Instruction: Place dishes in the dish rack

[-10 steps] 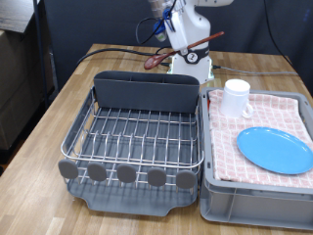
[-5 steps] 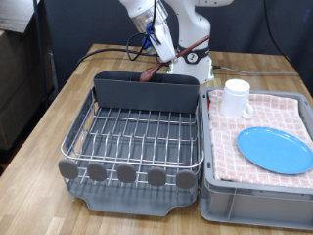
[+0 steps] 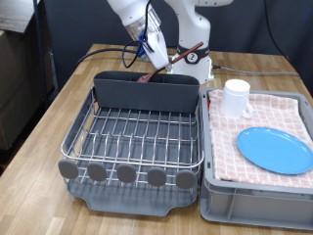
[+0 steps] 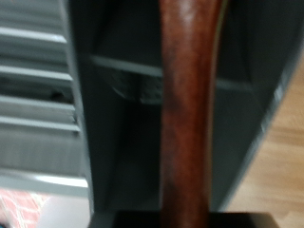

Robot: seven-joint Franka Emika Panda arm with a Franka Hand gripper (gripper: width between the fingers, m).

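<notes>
Holding: we saw the gripper (image 3: 156, 46) with its fingers closed on the wooden spoon (image 3: 164, 63), which slanted down above the dish rack (image 3: 137, 132).
Spoon tip: it dipped at the rim of the tall dark back compartment (image 3: 145, 93); the wrist view showed the spoon handle (image 4: 190, 114) over that compartment.
Mug: we found the white mug (image 3: 236, 97) on the red-checked cloth (image 3: 284, 113) in the grey bin (image 3: 254, 201).
Plate: the light-blue plate (image 3: 277, 149) lay on the same cloth, near the mug.
</notes>
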